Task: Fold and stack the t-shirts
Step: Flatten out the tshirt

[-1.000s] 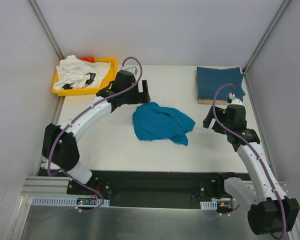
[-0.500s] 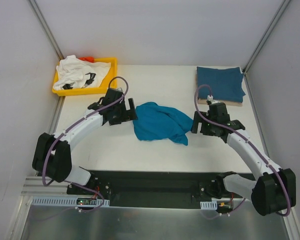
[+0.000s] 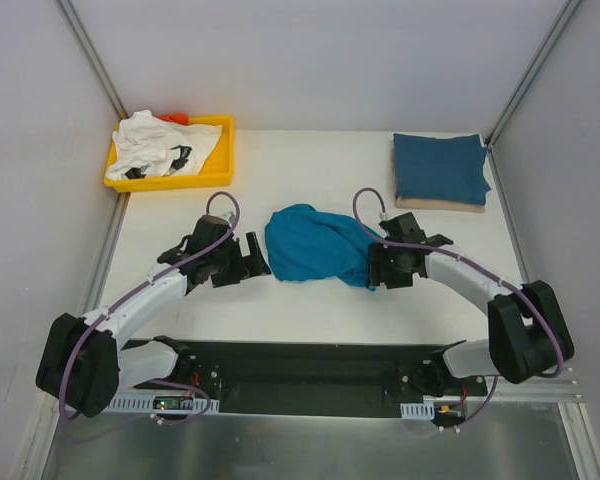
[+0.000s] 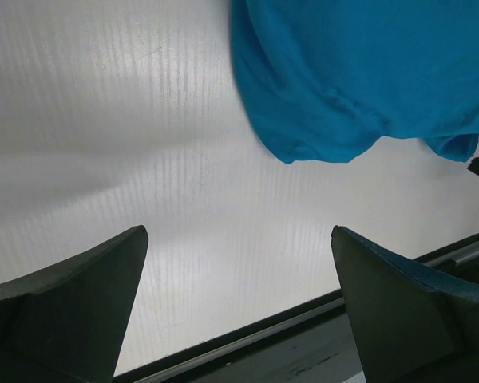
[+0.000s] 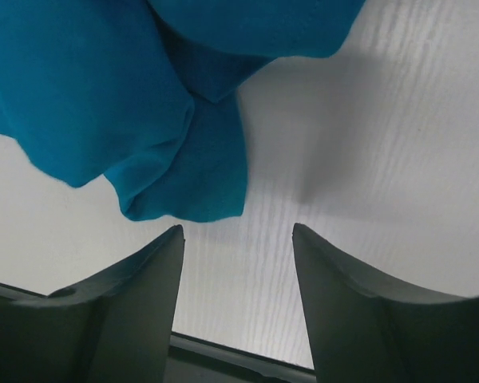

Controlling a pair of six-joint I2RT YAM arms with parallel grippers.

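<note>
Left end effector (image 3: 251,262) and right end effector (image 3: 377,270) both stand with jaws apart and empty, flanking the crumpled teal-blue t-shirt (image 3: 315,245) at mid-tabletop (image 3: 310,170). Three t-shirts counted: that one, a darker blue t-shirt (image 3: 440,168) folded far right, and a white t-shirt (image 3: 155,145) in one yellow tray (image 3: 170,183). Wrist views show the teal-blue one only.

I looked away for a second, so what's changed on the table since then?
Both arms swung toward the near edge: the left arm from near the tray to the left side of the teal shirt, the right arm from the folded dark blue shirt to the teal one's right corner. The right jaws narrowed; nothing is gripped. Shirts and tray stayed put.
</note>
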